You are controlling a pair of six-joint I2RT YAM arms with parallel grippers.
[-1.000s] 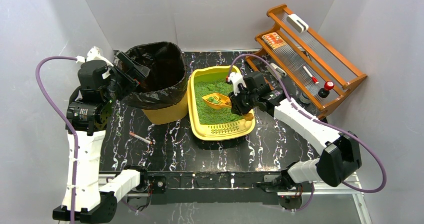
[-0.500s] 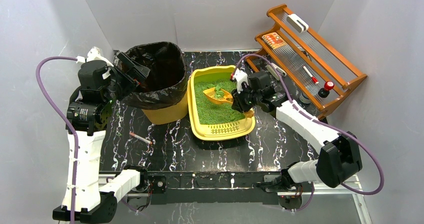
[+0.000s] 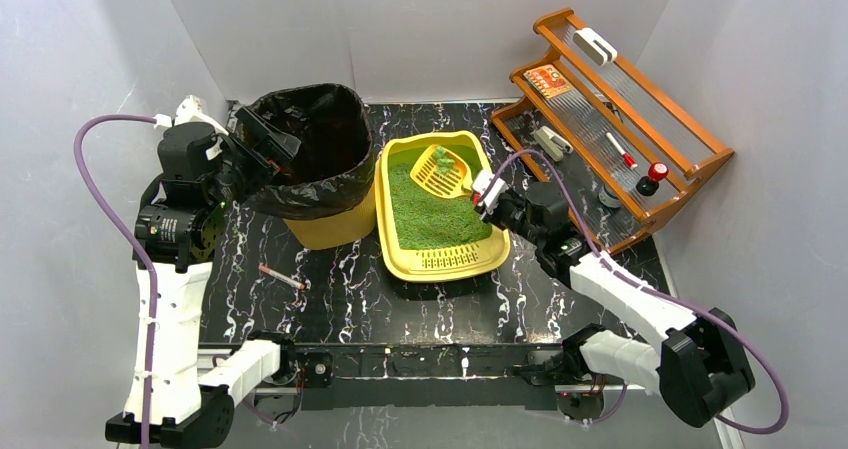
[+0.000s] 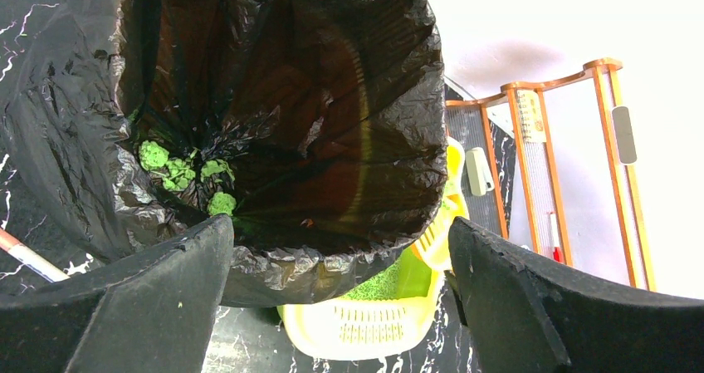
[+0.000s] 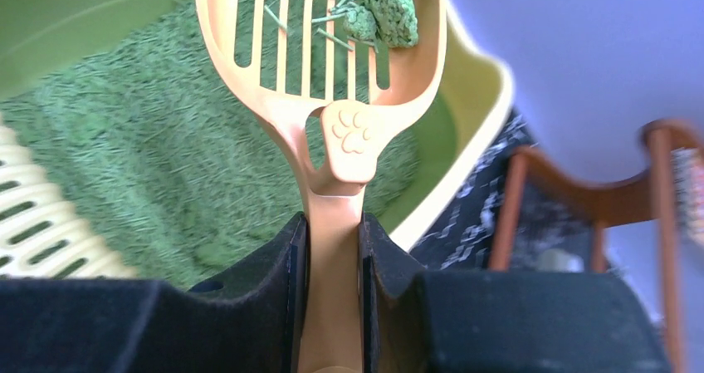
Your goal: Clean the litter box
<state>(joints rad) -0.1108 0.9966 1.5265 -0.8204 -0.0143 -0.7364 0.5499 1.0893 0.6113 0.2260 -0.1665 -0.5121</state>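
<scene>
The yellow litter box with green litter sits mid-table, its slotted grate at the near end; it also shows in the left wrist view and the right wrist view. My right gripper is shut on the handle of the orange slotted scoop. The scoop is raised over the far end of the box and carries a green clump. My left gripper is open, jaws wide, at the left rim of the black-bagged bin.
Green clumps lie at the bottom of the bin. A wooden rack with small items stands at the back right, close to my right arm. A thin pink-tipped stick lies on the black marbled table in front of the bin.
My right gripper lifted the scoop out of the litter and tipped it up toward the far end of the box, clump aboard, while the arm drew back. The left arm stayed still.
</scene>
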